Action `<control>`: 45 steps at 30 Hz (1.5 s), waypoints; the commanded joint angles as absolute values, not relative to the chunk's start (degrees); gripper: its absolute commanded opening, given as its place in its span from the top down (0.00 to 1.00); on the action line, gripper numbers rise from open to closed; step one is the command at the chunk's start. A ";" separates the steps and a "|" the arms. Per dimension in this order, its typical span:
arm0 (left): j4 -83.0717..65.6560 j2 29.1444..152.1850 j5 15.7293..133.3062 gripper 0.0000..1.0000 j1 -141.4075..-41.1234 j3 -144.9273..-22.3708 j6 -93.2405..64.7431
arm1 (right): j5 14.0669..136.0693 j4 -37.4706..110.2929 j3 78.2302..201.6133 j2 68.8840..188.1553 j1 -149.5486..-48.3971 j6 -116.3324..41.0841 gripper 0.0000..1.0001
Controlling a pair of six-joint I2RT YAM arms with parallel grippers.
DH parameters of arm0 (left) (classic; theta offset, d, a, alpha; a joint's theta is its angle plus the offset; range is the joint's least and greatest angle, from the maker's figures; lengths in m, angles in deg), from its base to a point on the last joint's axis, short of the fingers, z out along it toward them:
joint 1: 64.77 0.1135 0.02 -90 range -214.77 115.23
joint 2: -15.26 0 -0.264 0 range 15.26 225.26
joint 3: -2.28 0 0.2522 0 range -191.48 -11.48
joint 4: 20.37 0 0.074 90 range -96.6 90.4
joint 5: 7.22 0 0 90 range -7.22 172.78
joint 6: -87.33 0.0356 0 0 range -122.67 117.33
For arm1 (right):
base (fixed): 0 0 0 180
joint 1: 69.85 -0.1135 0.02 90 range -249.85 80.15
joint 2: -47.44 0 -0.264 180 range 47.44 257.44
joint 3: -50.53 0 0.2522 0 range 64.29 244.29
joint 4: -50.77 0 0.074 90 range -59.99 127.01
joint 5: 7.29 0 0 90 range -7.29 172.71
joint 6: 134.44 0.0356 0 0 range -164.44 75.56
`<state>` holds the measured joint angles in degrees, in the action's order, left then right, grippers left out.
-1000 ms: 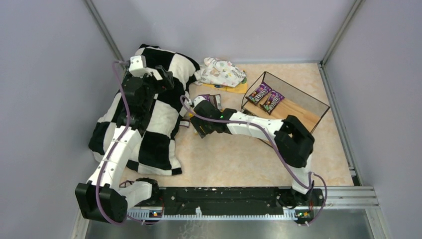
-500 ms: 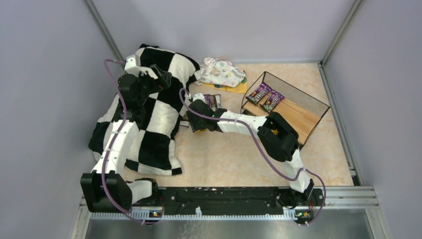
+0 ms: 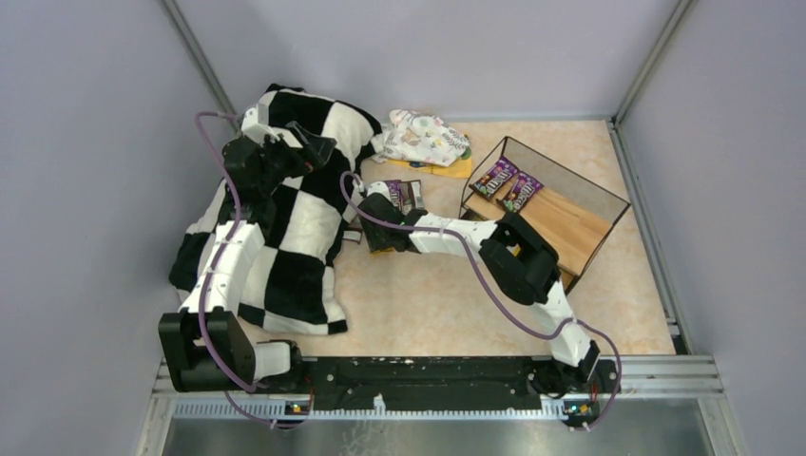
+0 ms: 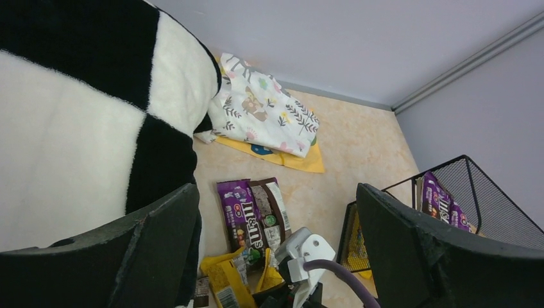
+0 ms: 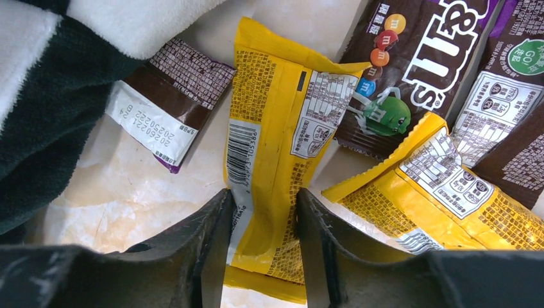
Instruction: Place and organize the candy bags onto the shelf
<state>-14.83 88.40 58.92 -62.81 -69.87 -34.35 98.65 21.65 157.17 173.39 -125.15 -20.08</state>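
Right gripper (image 5: 263,192) straddling a yellow bag (image 5: 269,128) on the table (image 5: 128,186); left gripper (image 4: 276,192) hanging spread and empty.

Right fingers (image 5: 215,250) are sitting narrowly apart against the yellow bag's two long edges; cannot tell whether they are squeezing it. That bag is lying flat, barcode side up, its long axis running straight out from the gripper and its far end pointing at a brown bag (image 5: 417,58). A second yellow bag (image 5: 442,192) is lying slantwise just beside it. A small brown bag (image 5: 173,102) is poking out from under the checkered blanket (image 5: 38,96). The left gripper is hovering over the blanket. The shelf (image 3: 580,223) is standing well apart to the right, carrying two purple bags (image 3: 495,177) side by side, long axes parallel.
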 commanded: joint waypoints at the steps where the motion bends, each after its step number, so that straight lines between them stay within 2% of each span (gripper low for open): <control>1: -19.02 88.27 57.09 0.02 -62.44 -70.64 -35.45 | 97.98 24.11 155.89 171.61 -124.87 -19.16 0.61; 9: -19.01 88.48 56.98 0.02 -62.31 -70.63 -35.80 | 97.74 25.26 150.29 166.12 -125.10 -19.13 0.76; 15: -18.94 88.43 57.03 0.02 -62.22 -70.63 -35.84 | 97.35 25.17 146.29 158.79 -126.29 -20.44 0.81; 29: -18.98 88.44 56.66 0.02 -62.12 -70.54 -36.71 | 96.59 20.48 129.88 137.99 -127.15 -18.24 0.82; 36: -19.17 89.15 55.59 0.02 -62.53 -70.54 -37.82 | 101.12 22.01 119.46 133.86 -127.83 -4.00 0.81; 38: -18.90 89.64 55.80 0.02 -63.30 -70.66 -37.47 | 101.53 24.11 117.53 133.83 -128.54 -0.51 0.80; 45: -11.38 92.42 62.38 0.02 -72.30 -74.48 -29.25 | 98.86 25.65 117.38 132.18 -128.87 0.31 0.52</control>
<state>-14.31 91.18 58.40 -67.18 -70.59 -35.31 99.11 22.02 116.30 136.43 -128.32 -1.63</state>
